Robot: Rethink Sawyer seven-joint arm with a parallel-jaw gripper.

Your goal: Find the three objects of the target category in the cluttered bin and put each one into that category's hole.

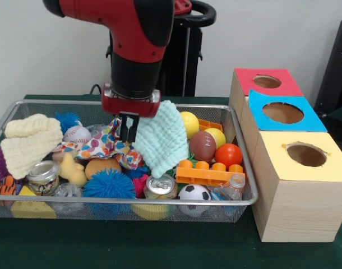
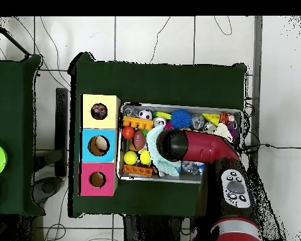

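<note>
Front view: gripper [image 1: 128, 133] fingers look closed just left of the mint cloth [image 1: 161, 137] mid-bin [image 1: 238, 202]; soft, light, limp, best grabbed at a bunched fold.

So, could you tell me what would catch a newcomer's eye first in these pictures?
Probably the red and black arm coming down into the middle of the wire bin, its gripper right beside a pale mint cloth that stands up above the toys. Next, the three boxes beside the bin, topped red, blue and yellow, each with a round hole.
</note>
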